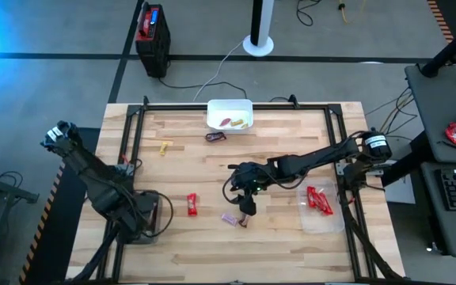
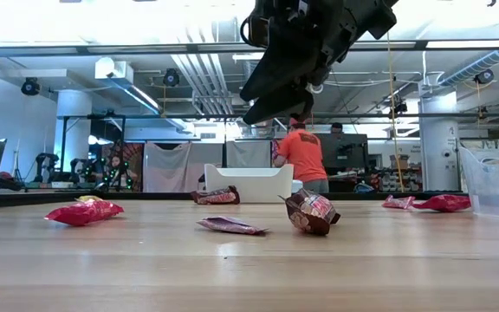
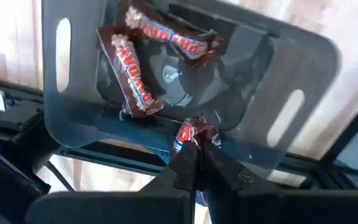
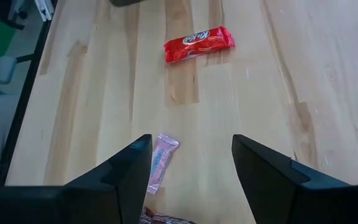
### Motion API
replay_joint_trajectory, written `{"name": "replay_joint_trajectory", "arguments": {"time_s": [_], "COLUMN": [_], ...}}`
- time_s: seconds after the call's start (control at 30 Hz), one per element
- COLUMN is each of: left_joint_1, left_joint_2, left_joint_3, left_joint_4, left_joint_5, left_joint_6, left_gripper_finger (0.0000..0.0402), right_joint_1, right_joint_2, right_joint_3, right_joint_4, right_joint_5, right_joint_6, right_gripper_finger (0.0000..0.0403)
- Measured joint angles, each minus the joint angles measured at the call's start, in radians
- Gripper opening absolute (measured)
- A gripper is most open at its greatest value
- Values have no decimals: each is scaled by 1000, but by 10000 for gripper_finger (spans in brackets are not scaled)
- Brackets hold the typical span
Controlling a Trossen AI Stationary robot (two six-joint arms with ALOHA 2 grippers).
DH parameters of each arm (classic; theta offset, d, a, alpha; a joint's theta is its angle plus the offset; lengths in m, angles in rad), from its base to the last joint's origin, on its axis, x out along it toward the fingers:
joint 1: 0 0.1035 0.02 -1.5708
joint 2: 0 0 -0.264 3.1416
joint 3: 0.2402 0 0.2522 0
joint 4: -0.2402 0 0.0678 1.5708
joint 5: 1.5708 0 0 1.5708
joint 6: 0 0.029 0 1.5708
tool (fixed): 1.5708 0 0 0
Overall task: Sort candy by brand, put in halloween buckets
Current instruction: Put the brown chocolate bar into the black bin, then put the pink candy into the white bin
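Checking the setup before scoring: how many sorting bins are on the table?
3. The white bin at the far edge, middle; the dark grey bin under the left pincer; the clear bin near the right edge. None seems hidden.

My right arm reaches from the table's right edge in toward its middle, right gripper (image 1: 248, 204) hanging above the surface with fingers (image 4: 129, 171) spread wide and nothing between them. My left arm is folded at the front left corner, left gripper (image 3: 194, 146) pointing down, fingers pinched together on a candy (image 3: 191, 132).
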State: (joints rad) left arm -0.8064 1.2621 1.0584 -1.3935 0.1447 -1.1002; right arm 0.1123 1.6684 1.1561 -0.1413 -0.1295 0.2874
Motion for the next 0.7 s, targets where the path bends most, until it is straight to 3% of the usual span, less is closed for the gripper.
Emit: {"name": "replay_joint_trajectory", "arguments": {"time_s": [0.17,0.43,0.53,0.7], "left_joint_1": [-2,-2,-3,-2], "left_joint_2": [0,-1,-1,-1], "left_joint_3": [-23,-23,-5,52], "left_joint_4": [11,6,30,33], "left_joint_5": [-9,-34,-114,-352], "left_joint_6": [-43,-50,-16,73], "left_gripper_finger": [31,114,134,141], "right_joint_1": [0,0,1,17], "right_joint_2": [0,0,0,1], "right_joint_3": [0,0,0,0], "right_joint_4": [0,1,1,0], "right_joint_5": [0,28,80,85], "right_joint_6": [0,17,65,85], "right_gripper_finger": [215,215,215,215]}}
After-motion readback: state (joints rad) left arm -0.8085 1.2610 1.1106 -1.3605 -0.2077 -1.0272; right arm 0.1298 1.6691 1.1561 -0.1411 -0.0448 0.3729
